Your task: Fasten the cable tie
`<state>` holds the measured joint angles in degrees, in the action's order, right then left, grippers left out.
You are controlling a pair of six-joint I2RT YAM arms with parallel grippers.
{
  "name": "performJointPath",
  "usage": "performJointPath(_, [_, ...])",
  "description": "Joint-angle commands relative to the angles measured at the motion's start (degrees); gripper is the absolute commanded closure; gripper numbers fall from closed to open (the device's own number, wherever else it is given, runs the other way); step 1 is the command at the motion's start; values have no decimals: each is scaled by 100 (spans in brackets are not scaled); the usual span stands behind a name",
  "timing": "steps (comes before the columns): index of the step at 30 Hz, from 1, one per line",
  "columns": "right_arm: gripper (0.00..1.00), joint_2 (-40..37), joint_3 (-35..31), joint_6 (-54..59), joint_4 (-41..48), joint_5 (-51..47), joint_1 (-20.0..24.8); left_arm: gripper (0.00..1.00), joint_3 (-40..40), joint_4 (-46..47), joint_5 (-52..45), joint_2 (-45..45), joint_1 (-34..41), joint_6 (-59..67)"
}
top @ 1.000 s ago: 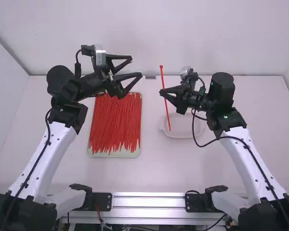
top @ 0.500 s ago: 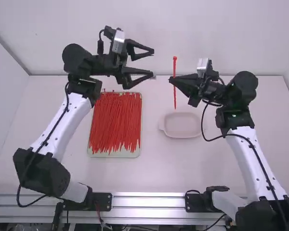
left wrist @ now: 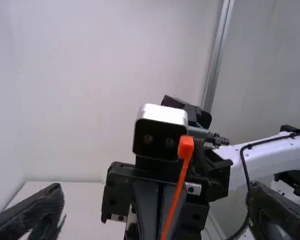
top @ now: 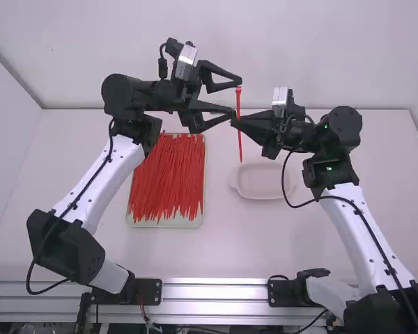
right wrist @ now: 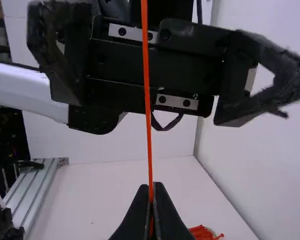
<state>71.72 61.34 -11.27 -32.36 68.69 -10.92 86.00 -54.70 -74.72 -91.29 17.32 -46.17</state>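
Observation:
A single red cable tie [top: 239, 136] stands upright in the air above the table, its head [top: 237, 91] on top. My right gripper [top: 240, 125] is shut on its strap; in the right wrist view the fingers [right wrist: 151, 212] pinch the strap [right wrist: 146, 100]. My left gripper [top: 235, 100] is open, level with the tie's upper part, its two fingers spread to either side of the head. The left wrist view looks straight at the right gripper and the tie [left wrist: 176, 200], with its own fingers [left wrist: 30, 220] far apart.
A tray [top: 131, 217] holding a large pile of loose red cable ties lies left of the middle. A white dish [top: 262, 184] sits below the held tie. The white back wall is close behind both grippers.
My left gripper has swung right and come up to the tie's head. The right gripper has carried the tie higher, towards it.

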Motion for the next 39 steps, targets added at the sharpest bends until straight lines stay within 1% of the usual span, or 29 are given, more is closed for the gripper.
performJointPath(1, [100,20,170,-92,-28,70,-74,14,190,-136,79,20,55,-439])
performJointPath(4, [100,20,170,-94,-48,70,-146,16,190,-153,79,20,68,-623])
performJointPath(5, [100,20,170,-94,-48,70,-164,19,190,-153,83,20,68,-678])
performJointPath(7, [100,20,170,-96,-33,74,-195,33,190,-125,70,20,81,-697])
performJointPath(8, [100,20,170,-94,-22,72,-195,36,190,-127,61,20,96,-695])
performJointPath(9, [100,20,170,-101,-22,70,-177,44,184,-129,63,20,151,-699])
performJointPath(10, [100,20,170,-166,-31,46,-179,48,184,-131,55,20,173,-695])
performJointPath(11, [100,20,170,-177,-33,42,-179,50,184,-131,52,20,175,-695])
performJointPath(13, [100,20,170,-245,-98,55,-179,60,184,-129,39,20,181,-697])
performJointPath(15, [100,20,170,-249,-138,52,-179,68,184,-129,42,20,179,-697])
performJointPath(17, [100,20,170,-326,-179,48,-177,78,184,-129,66,20,181,-728])
performJointPath(20, [100,20,170,-356,-195,28,-179,85,184,-131,70,20,181,-765])
performJointPath(26, [100,20,170,-356,-192,52,-177,91,188,-138,83,22,164,-758])
performJointPath(33, [100,20,170,-411,-175,103,7,88,186,-166,85,22,155,-761])
performJointPath(34, [100,20,170,-468,-181,96,13,87,186,-173,96,22,127,-761])
performJointPath(39, [100,20,170,-525,-177,74,0,86,188,-149,232,22,111,-761])
